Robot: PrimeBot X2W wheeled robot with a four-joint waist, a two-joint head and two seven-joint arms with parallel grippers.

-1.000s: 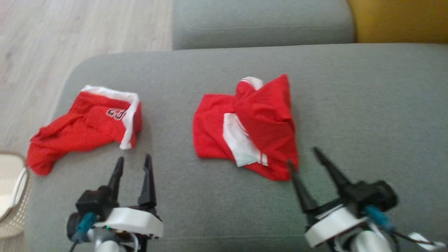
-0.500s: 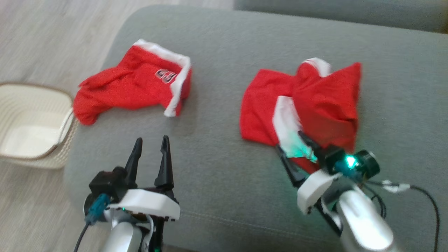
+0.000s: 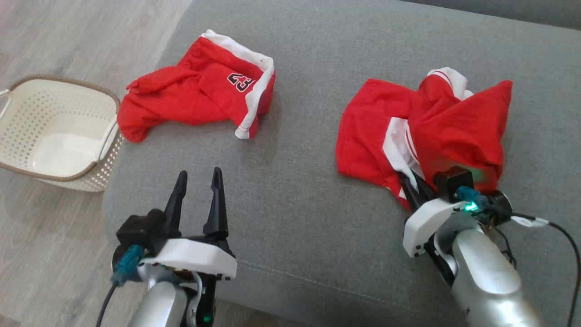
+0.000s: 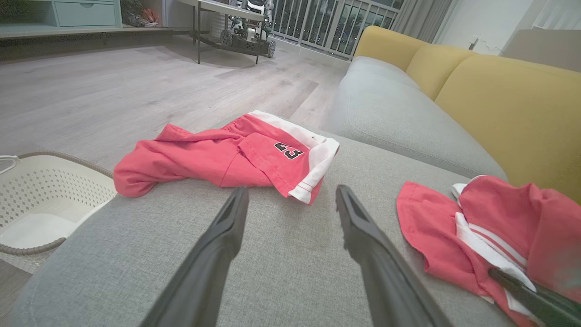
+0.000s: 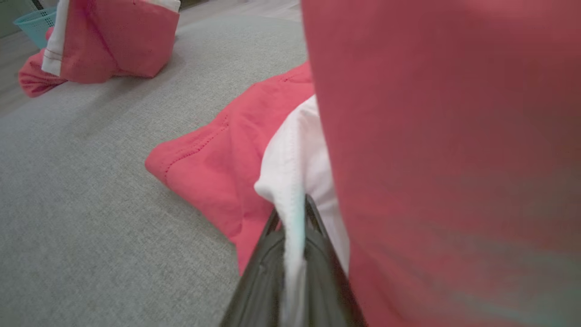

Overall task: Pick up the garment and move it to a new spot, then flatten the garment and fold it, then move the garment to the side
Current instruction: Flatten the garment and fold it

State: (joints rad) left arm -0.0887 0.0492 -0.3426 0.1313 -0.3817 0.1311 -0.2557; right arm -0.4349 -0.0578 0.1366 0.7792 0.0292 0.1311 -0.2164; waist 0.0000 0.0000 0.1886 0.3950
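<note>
Left hand (image 3: 198,175) stands spread; right hand (image 3: 411,179) clamps the garment (image 3: 454,122).

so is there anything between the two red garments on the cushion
The stretch is bare: in the head view, plain grey cushion separates the numbered garment from the crumpled garment that the right gripper pinches.

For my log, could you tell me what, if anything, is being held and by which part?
The right gripper is shut on the right-hand red garment, pinching its white trim; the left gripper holds nothing.
</note>
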